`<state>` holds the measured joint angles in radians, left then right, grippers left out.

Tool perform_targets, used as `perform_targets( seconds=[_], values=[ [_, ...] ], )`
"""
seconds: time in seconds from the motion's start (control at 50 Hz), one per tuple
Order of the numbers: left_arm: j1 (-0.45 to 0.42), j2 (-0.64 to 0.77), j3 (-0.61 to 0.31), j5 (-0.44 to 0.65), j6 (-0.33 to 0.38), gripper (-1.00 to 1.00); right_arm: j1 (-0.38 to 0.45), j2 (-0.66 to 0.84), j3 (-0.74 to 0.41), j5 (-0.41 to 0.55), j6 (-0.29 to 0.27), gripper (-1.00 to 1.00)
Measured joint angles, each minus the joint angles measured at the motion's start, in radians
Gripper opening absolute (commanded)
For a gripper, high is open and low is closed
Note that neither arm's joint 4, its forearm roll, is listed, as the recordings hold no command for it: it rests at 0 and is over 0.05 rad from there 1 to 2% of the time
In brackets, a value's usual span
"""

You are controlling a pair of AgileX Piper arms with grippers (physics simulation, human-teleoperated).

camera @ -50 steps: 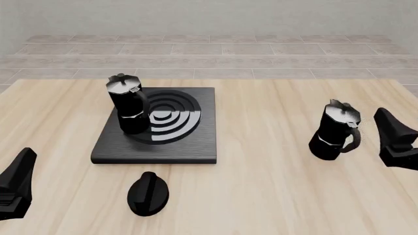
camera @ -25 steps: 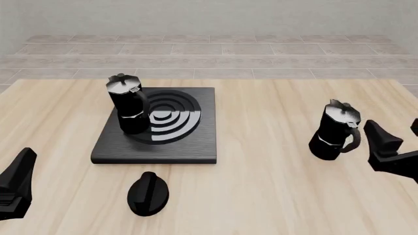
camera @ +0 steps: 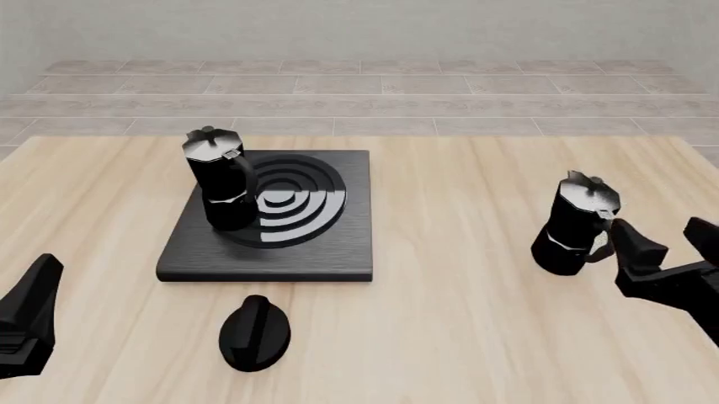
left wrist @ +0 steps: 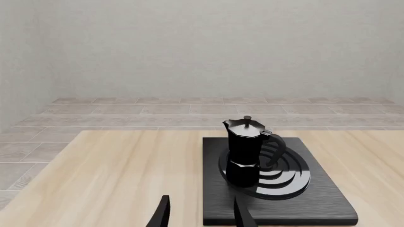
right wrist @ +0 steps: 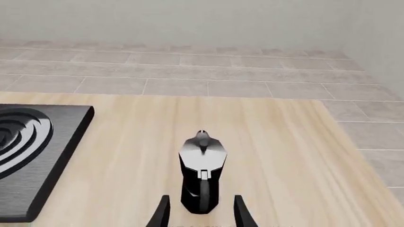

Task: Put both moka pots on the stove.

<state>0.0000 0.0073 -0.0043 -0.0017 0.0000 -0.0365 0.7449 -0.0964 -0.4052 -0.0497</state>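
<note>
Setting: pale wooden desk (camera: 450,252) before a grey wall and tiled floor.

Item 1: first moka pot (camera: 221,178), upright on the stove (camera: 269,215), at the left rim of the burner rings (camera: 295,199). This half of the task looks done.

Item 2: second moka pot (camera: 577,224), upright on the bare desk, well apart from the stove to its right, handle toward the arms. Not yet moved.

Right claw (camera: 663,257): spread, empty, fingers flanking the handle in the wrist view; contact cannot be told.

Left claw (left wrist: 200,218): spread, empty, near the desk's front edge.

Stove knob (camera: 255,332): loose before the stove.

Writing, brands, labels: none legible.
</note>
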Motion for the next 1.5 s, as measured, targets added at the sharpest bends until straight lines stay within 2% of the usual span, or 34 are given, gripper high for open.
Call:
perform_targets(
  seconds=[0.4,0.58,0.94,1.5],
  values=[
    [0.0,0.0,0.0,0.0,0.0,1.0,0.007,0.229,0.023,-0.235,-0.013,1.0],
    [0.0,0.0,0.0,0.0,0.0,1.0,-0.001,0.304,0.025,-0.311,-0.013,1.0],
    [0.0,0.0,0.0,0.0,0.0,1.0,-0.021,0.43,0.004,-0.403,0.0,1.0],
    [0.0,0.0,0.0,0.0,0.0,1.0,-0.012,0.598,-0.035,-0.485,0.029,1.0]
  ],
)
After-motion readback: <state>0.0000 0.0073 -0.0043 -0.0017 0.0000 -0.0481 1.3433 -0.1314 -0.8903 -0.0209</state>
